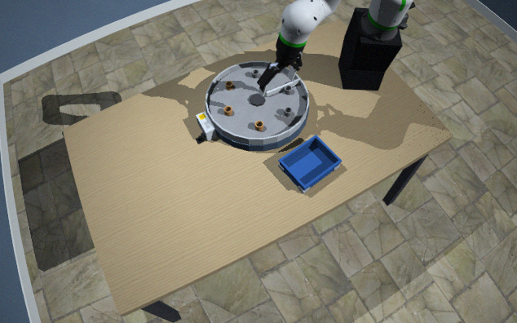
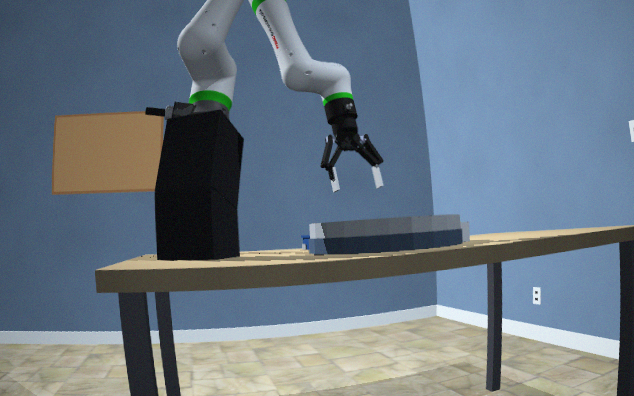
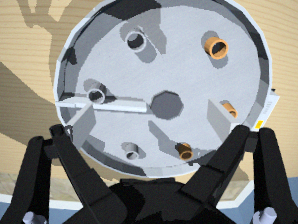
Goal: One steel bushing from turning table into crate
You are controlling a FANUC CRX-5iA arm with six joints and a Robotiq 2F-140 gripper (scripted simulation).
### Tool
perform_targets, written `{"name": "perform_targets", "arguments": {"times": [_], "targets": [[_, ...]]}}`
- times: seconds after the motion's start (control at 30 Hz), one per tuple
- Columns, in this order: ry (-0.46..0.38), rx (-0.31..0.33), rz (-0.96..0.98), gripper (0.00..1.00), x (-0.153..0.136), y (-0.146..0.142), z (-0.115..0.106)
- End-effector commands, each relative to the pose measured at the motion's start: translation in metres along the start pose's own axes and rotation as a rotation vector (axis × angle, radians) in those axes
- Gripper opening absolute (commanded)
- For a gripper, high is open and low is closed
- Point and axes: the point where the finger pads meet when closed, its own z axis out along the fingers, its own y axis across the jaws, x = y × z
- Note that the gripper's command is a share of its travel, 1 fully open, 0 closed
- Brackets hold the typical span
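Note:
The round grey turning table (image 1: 257, 105) stands at the back of the wooden table. Three grey steel bushings (image 1: 255, 73) (image 1: 288, 88) (image 1: 288, 111) stand upright on its far and right side, and three brass ones (image 1: 229, 85) (image 1: 228, 110) (image 1: 259, 126) on its left and near side. My gripper (image 1: 275, 81) (image 2: 356, 181) hangs open and empty well above the table's far right part. The wrist view looks down on the turning table (image 3: 162, 83) with steel bushings (image 3: 136, 40) (image 3: 96, 94) (image 3: 131, 151). The blue crate (image 1: 310, 162) sits empty to the front right.
A small white box (image 1: 205, 126) with a yellow label sits against the turning table's left rim. The arm's black pedestal (image 1: 364, 49) stands at the back right. A raised rim runs around the turning table (image 2: 387, 234).

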Motion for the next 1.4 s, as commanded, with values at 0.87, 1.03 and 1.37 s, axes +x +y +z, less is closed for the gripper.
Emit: {"name": "perform_targets", "arguments": {"times": [0.87,1.03,1.37], "targets": [[0.171,0.091,0.177,1.00,-0.011,-0.082,-0.027],[0.171,0.091,0.177,1.00,-0.011,-0.082,-0.027],[0.171,0.091,0.177,0.07,-0.011,-0.082,-0.027]]}}
